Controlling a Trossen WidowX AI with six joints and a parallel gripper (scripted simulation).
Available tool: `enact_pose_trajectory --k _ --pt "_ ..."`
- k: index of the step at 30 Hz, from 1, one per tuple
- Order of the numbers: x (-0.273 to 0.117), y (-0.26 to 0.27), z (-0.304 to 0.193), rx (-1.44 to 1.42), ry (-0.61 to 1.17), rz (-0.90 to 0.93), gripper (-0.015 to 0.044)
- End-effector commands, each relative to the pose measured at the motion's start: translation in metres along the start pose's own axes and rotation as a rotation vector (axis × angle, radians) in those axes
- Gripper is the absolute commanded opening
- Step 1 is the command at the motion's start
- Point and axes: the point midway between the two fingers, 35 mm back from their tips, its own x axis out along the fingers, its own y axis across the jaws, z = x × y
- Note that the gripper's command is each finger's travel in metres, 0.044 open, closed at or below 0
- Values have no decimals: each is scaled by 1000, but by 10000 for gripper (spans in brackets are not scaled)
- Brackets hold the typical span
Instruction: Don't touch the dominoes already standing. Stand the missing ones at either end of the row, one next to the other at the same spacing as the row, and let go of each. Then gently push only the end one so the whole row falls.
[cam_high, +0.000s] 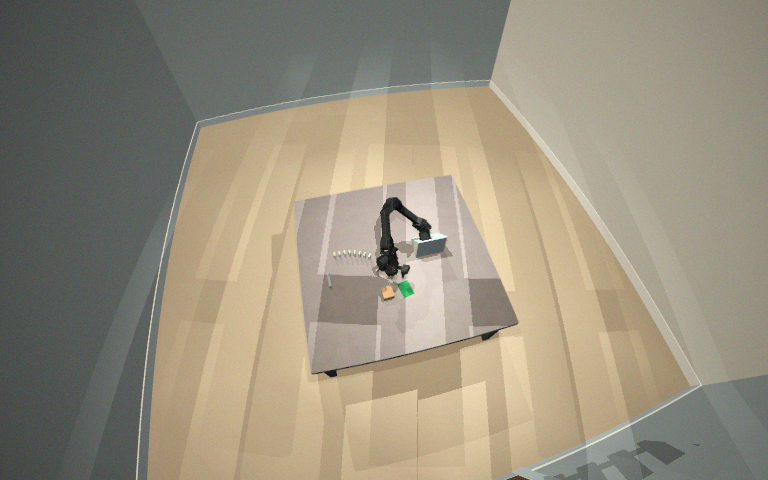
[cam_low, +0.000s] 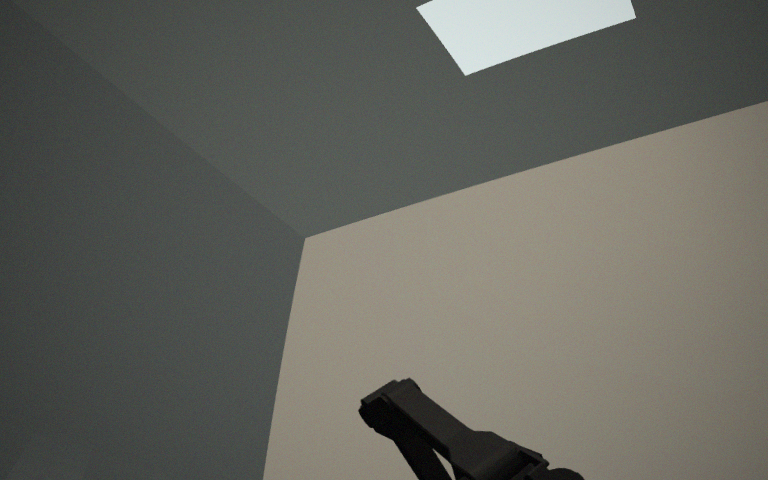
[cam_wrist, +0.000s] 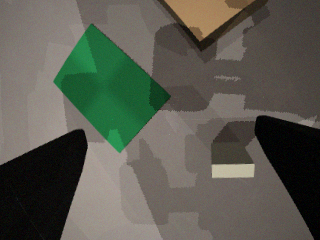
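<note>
A curved row of several small pale dominoes (cam_high: 354, 253) stands upright left of the arm in the top view. In the wrist view one pale domino (cam_wrist: 233, 170) stands upright, seen from above, right of the middle and nearer the right finger. Its place relative to the row does not show there. My gripper (cam_wrist: 172, 131) is open wide and empty, above that domino. In the top view the gripper is small and dark, right of the row, and the arm hides what is beneath it.
A green patch (cam_high: 406, 289) (cam_wrist: 105, 85) and an orange-tan block (cam_high: 387, 292) (cam_wrist: 215, 17) lie in front of the gripper. A thin grey bar (cam_high: 329, 280) lies at the table's left side. A pale blue-grey box (cam_high: 430, 245) stands at the arm's base.
</note>
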Motion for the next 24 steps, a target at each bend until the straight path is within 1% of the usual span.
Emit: enact_pose_trajectory --k 1,11,18,24 --pt "-48 -11 -6 -40 275 -269 440" --pt "-46 -11 -6 -40 275 -269 440" --pt "11 -28 -23 -40 277 -271 440" --pt "15 -30 -25 -40 278 -272 440"
